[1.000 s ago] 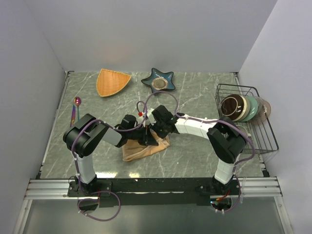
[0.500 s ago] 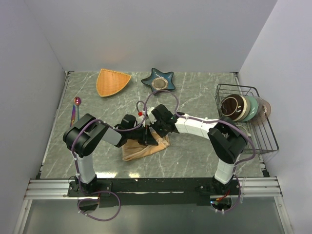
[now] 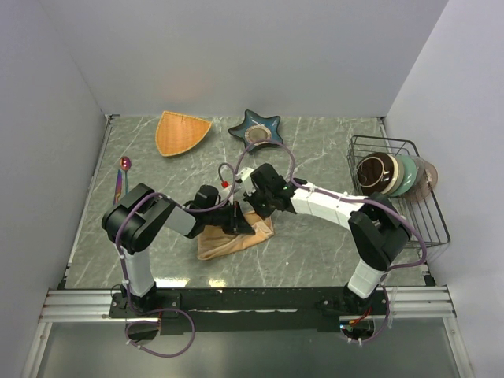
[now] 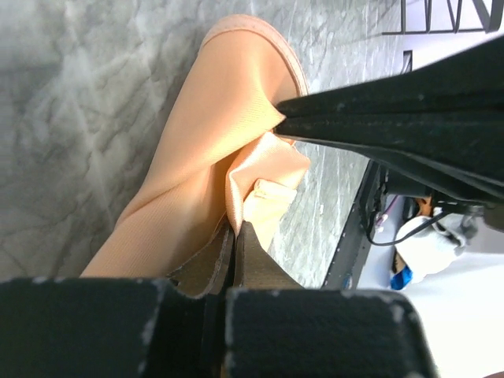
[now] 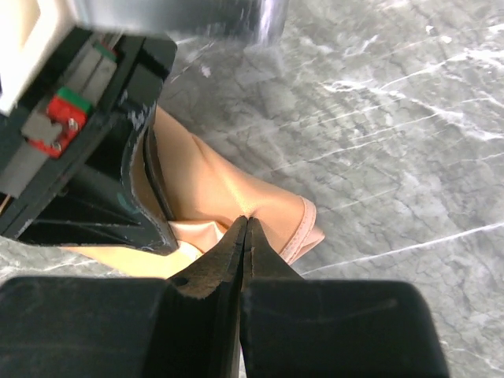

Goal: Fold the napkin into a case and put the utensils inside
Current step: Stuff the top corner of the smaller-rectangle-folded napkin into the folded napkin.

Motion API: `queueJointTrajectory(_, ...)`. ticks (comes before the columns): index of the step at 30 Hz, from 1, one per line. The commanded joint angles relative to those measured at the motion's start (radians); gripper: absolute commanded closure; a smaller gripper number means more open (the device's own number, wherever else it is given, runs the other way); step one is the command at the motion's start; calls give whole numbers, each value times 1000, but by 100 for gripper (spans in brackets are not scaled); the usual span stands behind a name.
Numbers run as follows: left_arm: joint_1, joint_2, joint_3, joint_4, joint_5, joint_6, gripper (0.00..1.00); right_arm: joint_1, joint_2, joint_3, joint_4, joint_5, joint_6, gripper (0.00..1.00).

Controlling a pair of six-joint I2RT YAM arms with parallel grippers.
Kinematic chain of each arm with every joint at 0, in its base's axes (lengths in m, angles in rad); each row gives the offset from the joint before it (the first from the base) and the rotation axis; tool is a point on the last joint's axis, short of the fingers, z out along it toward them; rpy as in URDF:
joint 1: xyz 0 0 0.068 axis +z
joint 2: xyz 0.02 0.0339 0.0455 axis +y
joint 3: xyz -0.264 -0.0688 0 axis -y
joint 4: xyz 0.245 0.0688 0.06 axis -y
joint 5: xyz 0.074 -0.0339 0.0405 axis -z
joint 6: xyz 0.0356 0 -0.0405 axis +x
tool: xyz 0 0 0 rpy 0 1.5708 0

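The peach-orange napkin (image 3: 228,242) lies bunched on the marble table, just in front of both grippers. My left gripper (image 3: 235,222) is shut on a fold of it; in the left wrist view the cloth (image 4: 197,150) runs up from between the closed tips (image 4: 235,230). My right gripper (image 3: 252,213) is shut on the napkin (image 5: 213,181) too, its tips (image 5: 246,222) pinching a pucker near the hemmed corner. The two grippers stand close together over the cloth. The utensils (image 3: 122,175), a purple-pink spoon among them, lie at the far left edge of the table.
An orange fan-shaped dish (image 3: 181,132) and a teal star-shaped dish (image 3: 256,130) sit at the back. A wire basket (image 3: 417,228) holding bowls stands at the right. Grey walls close in on three sides.
The right gripper has closed on the napkin and its arm has shifted slightly up and to the right. The left gripper has kept its hold in place.
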Motion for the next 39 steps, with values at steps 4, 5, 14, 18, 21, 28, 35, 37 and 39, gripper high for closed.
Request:
queueJointTrajectory(4,9,-67,-17,91,29,-110,99,-2,-15,-27,8,-14,-32,100)
queueJointTrajectory(5,9,-75,-17,95,33,-117,99,-4,-13,-29,10,-13,-33,100)
queueJointTrajectory(14,16,-80,0,38,26,-119,99,-4,-6,-29,19,-2,-43,100)
queueJointTrajectory(18,46,-41,-5,0,8,-101,99,-2,-23,-24,11,-5,-43,100)
queueJointTrajectory(21,74,-12,1,-31,-1,-87,99,-4,-38,-26,7,-5,-40,100)
queueJointTrajectory(28,80,12,20,-33,6,-97,99,-2,-72,-38,10,-20,-37,100)
queueJointTrajectory(35,39,-24,84,-2,40,-131,99,-2,-52,-32,11,-43,-37,100)
queueJointTrajectory(37,32,-17,101,9,42,-154,99,-2,-43,-29,10,-46,-43,100)
queueJointTrajectory(39,31,-12,129,-7,36,-151,99,-1,-40,-24,10,-49,-44,100)
